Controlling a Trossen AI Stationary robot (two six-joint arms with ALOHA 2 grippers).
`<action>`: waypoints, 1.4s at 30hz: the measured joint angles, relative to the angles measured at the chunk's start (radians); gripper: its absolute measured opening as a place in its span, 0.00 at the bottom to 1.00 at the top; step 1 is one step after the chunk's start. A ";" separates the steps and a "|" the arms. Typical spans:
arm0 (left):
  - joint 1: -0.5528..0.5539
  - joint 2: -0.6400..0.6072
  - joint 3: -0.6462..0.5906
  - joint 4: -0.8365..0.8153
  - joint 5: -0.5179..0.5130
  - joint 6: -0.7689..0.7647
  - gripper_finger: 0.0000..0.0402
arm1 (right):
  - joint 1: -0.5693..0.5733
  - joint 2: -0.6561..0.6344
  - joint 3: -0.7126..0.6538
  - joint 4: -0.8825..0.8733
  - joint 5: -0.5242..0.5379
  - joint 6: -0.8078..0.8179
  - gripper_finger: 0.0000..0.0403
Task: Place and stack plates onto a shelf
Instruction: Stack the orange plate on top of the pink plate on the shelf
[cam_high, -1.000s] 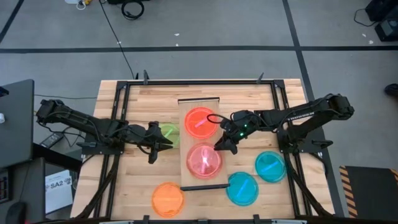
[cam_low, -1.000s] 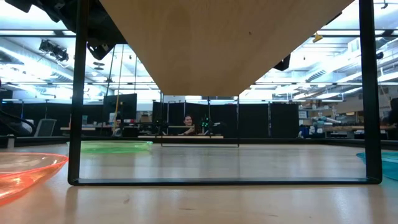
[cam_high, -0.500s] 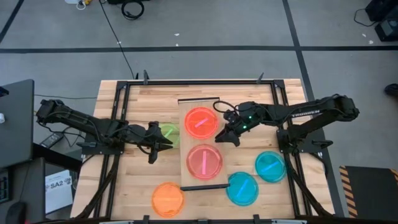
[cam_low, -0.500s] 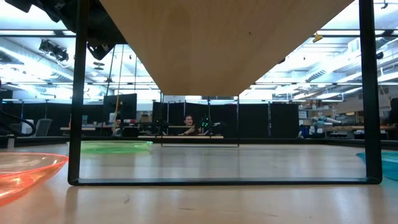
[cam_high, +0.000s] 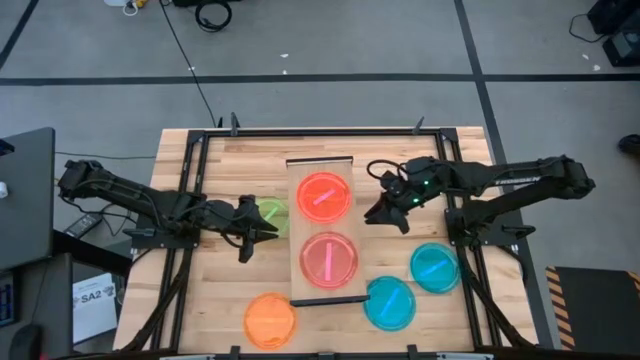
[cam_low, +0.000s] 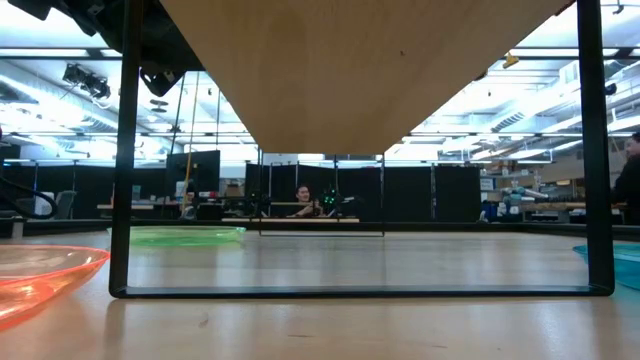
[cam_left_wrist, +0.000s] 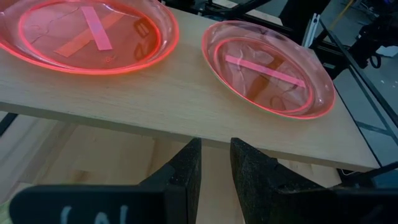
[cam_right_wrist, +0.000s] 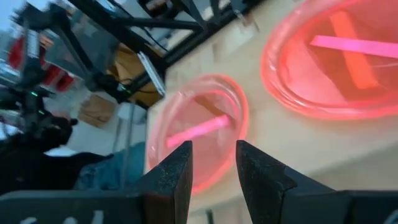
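The shelf (cam_high: 300, 232), a narrow light-wood board on a thin dark frame, stands mid-table. An orange-red plate (cam_high: 323, 196) and a pink plate (cam_high: 328, 258) rest flat on it, side by side. A green plate (cam_high: 274, 212) lies on the table left of the shelf, right by my left gripper (cam_high: 265, 228), which is open by a narrow gap (cam_left_wrist: 214, 174) and holds nothing. My right gripper (cam_high: 372, 216) hovers open just right of the shelf, facing the pink plate (cam_right_wrist: 199, 137) and the orange-red plate (cam_right_wrist: 336, 62).
An orange plate (cam_high: 270, 320) lies near the table's front edge, and two cyan plates (cam_high: 389, 303) (cam_high: 434, 267) lie at the front right. The shelf's dark frame (cam_low: 125, 150) stands in the low view. People show in the room behind (cam_low: 630, 180).
My right gripper has drawn away from the pink plate, rising and going toward the table's right and far edges, still open. The pink plate stays flat on the shelf.
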 joint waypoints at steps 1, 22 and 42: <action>0.005 0.000 0.000 0.000 0.000 0.000 0.23 | 0.000 -0.017 0.000 -0.031 0.007 -0.014 0.32; 0.303 -0.004 0.000 -0.240 -0.005 0.000 0.23 | 0.168 -0.147 -0.001 -0.411 0.190 -0.013 0.32; 0.107 -0.003 0.000 -0.468 0.090 -0.289 0.23 | 0.319 -0.147 -0.001 -0.361 0.373 0.093 0.32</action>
